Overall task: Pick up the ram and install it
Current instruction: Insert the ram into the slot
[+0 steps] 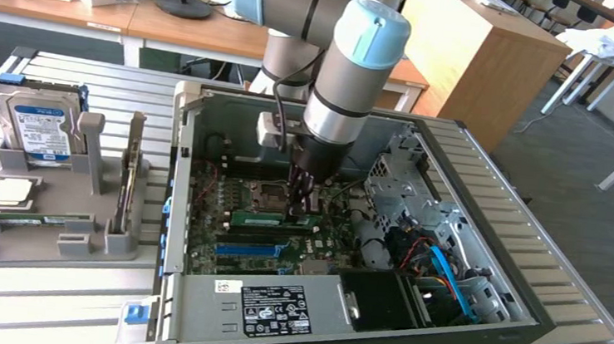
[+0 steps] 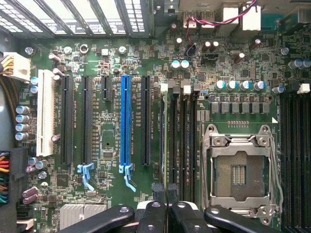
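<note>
Open computer case [image 1: 480,237] of grey sheet metal on a slatted metal counter [image 1: 40,299]. The black pincer [image 1: 301,211] [image 2: 165,188] reaches down to the green motherboard [image 1: 241,193] [image 2: 107,145]. Its fingers are drawn close together, pinching the thin upper edge of the ram [image 1: 264,217] [image 2: 163,141]. This narrow green board stands on edge in a long black slot, between the blue slot [image 2: 126,121] and the square steel-framed processor socket [image 2: 240,170].
</note>
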Action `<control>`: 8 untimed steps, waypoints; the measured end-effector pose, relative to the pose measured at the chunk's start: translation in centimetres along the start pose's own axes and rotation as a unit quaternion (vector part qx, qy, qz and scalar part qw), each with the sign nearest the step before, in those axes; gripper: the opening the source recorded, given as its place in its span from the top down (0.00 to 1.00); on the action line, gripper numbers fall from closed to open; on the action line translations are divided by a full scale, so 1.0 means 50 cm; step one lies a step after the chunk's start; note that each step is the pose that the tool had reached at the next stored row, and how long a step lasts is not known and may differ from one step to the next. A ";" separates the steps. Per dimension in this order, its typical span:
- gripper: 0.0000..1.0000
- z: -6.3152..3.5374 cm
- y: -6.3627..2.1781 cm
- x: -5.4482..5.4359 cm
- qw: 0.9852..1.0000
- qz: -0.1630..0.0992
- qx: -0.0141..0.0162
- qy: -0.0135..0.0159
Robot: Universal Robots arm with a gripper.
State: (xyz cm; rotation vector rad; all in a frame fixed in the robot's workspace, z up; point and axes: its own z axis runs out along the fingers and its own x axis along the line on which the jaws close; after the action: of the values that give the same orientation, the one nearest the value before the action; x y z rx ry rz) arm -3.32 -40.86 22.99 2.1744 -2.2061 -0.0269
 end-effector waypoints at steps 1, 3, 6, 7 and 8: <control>0.88 0.000 0.000 0.000 1.000 0.000 0.000 0.000; 0.88 0.000 0.000 0.000 1.000 0.000 0.000 0.000; 0.88 0.001 -0.001 0.000 1.000 0.000 0.000 0.000; 0.88 0.001 -0.001 0.000 1.000 0.000 0.000 0.000; 0.88 0.001 -0.001 0.000 1.000 0.000 0.000 0.000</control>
State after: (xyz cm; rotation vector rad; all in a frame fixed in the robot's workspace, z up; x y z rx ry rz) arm -3.29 -40.85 22.93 2.1748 -2.2062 -0.0272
